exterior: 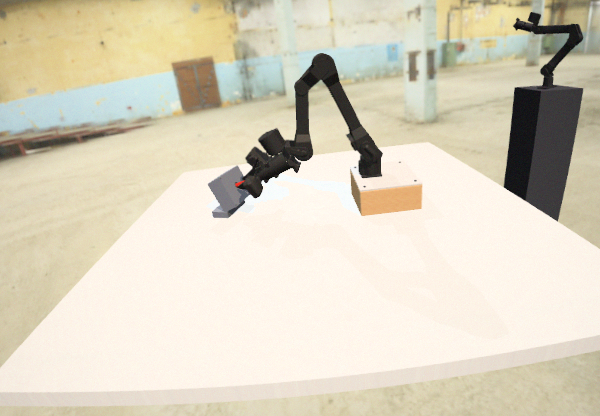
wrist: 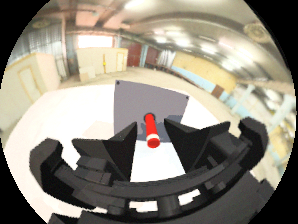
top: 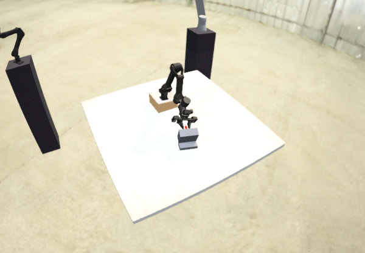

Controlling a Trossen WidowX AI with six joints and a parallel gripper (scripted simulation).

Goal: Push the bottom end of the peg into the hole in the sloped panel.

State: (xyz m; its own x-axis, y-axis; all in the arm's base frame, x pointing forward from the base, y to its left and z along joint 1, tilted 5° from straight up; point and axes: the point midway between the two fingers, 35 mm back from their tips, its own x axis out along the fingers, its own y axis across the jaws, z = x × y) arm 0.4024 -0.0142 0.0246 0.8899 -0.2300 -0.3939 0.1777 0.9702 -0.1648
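Observation:
A red round peg point(wrist: 152, 129) point(top: 186, 127) point(exterior: 239, 183) sticks out of the face of the grey sloped panel point(wrist: 133, 99) point(top: 188, 135) point(exterior: 223, 190), with its lower end in the hole. My gripper point(wrist: 150, 123) point(top: 185, 123) point(exterior: 248, 186) is right at the panel's face, its two fingers standing apart on either side of the peg's free end. There is a gap between each finger and the peg in the wrist view. The hole itself is hidden by the peg.
The arm's base stands on a tan block point(top: 162, 104) point(exterior: 388, 195) behind the panel on the white table point(top: 151, 182) point(exterior: 318, 310). Dark pillars point(top: 32, 103) point(top: 200, 51) point(exterior: 542, 145) stand off the table.

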